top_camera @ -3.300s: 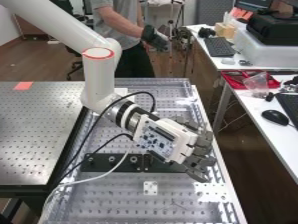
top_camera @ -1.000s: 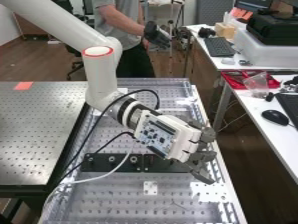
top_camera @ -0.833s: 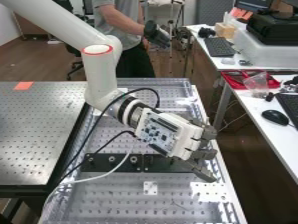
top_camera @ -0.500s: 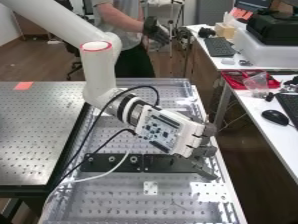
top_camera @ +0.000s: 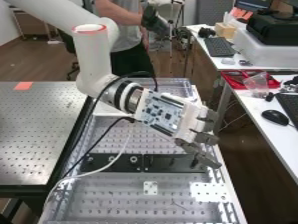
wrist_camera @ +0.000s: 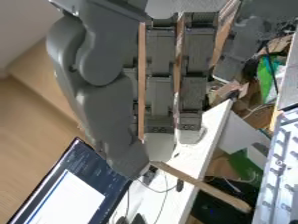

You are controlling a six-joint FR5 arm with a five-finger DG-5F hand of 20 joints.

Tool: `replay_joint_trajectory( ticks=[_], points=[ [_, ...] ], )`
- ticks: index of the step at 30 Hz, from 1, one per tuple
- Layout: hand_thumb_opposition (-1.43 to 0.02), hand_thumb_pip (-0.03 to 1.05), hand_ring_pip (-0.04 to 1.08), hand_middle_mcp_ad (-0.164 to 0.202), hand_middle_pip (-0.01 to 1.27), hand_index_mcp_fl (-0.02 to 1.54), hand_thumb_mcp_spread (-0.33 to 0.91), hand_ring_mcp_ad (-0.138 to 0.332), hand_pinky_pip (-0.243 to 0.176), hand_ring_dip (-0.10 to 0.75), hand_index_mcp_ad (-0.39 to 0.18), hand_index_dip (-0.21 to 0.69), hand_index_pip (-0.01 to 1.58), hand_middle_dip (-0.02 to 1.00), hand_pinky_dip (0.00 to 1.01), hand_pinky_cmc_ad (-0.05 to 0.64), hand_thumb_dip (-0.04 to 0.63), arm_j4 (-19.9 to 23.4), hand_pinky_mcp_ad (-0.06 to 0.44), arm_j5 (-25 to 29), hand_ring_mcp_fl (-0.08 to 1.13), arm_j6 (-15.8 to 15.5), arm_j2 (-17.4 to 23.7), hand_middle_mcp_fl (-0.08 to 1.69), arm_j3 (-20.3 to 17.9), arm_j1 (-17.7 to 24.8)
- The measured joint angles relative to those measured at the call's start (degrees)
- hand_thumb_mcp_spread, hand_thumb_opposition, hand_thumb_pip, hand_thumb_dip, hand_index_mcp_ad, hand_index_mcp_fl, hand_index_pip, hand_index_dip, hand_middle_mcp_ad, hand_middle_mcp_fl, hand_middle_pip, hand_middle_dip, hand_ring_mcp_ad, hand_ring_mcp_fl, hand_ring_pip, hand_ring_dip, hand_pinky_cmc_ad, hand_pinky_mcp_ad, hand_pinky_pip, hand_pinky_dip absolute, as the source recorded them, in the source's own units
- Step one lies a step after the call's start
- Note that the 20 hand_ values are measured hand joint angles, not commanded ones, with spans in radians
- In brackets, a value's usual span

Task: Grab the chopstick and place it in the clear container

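High view: the white arm point(top_camera: 91, 55) has shifted up the picture since half a second ago, carrying the hand point(top_camera: 193, 117) with it. The circuit board point(top_camera: 159, 114) on its back now sits higher, and more of the right end of the dark bar point(top_camera: 176, 162) is uncovered. The thumb slants out over the perforated tabletop point(top_camera: 126, 200). The hand has gained height, not only travelled toward the far end. This looks like the early part of the carry rather than the release.

Wrist view: the long fingers point(wrist_camera: 159, 90) hang side by side, fairly straight with narrow gaps, and the thumb point(wrist_camera: 100, 115) comes across to meet them near their ends. Between these tips the hand pinches the wooden chopstick point(wrist_camera: 206, 187) close to one end, the rest jutting free, with the white desk point(wrist_camera: 213, 122) well behind. The grasp is apparently done; placing it in the clear container remains. The next move likely calls for steady carrying and a gentle release, as such an end-grip could let the stick swivel or slip.
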Motion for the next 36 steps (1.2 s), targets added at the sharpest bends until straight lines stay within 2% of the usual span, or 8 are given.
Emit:
replay_joint_trajectory(
  ticks=[15, 20, 27, 32, 36],
  points=[
    [-1.08, 0.50, 0.10, 0.028, 0.58, 0.96, 0.68, 0.054, 0.065, 0.546, -0.096, 0.002, 0.95, 0.75, 0.15, 0.400, 0.284, -3.69, 0.257, -3.64, 0.90, -4.72, 4.62, 1.09, 1.39, -0.43],
    [-1.08, 0.50, 0.10, 0.024, 0.58, 0.96, 0.67, 0.054, 0.065, 0.546, -0.096, 0.002, 0.95, 0.75, 0.15, 0.400, 0.284, -3.36, 0.255, -5.03, 0.90, -6.84, 7.81, 1.09, -0.40, 0.59],
    [-1.08, 0.50, 0.11, 0.028, 0.58, 0.97, 0.67, 0.054, 0.065, 0.546, -0.098, 0.005, 0.95, 0.75, 0.15, 0.398, 0.284, -3.53, 0.258, -6.05, 0.90, -7.67, 11.87, 1.09, -4.09, 3.53],
    [-1.08, 0.50, 0.10, 0.024, 0.58, 0.97, 0.67, 0.054, 0.065, 0.546, -0.099, 0.019, 0.94, 0.75, 0.15, 0.396, 0.284, -3.78, 0.262, -2.92, 0.90, -7.82, 14.62, 1.10, -7.29, 7.09],
    [-1.08, 0.50, 0.10, 0.024, 0.58, 0.97, 0.67, 0.054, 0.066, 0.546, -0.098, 0.019, 0.94, 0.75, 0.15, 0.396, 0.284, -4.91, 0.264, 0.61, 0.90, -7.32, 15.63, 1.10, -8.39, 10.04]
  ],
)
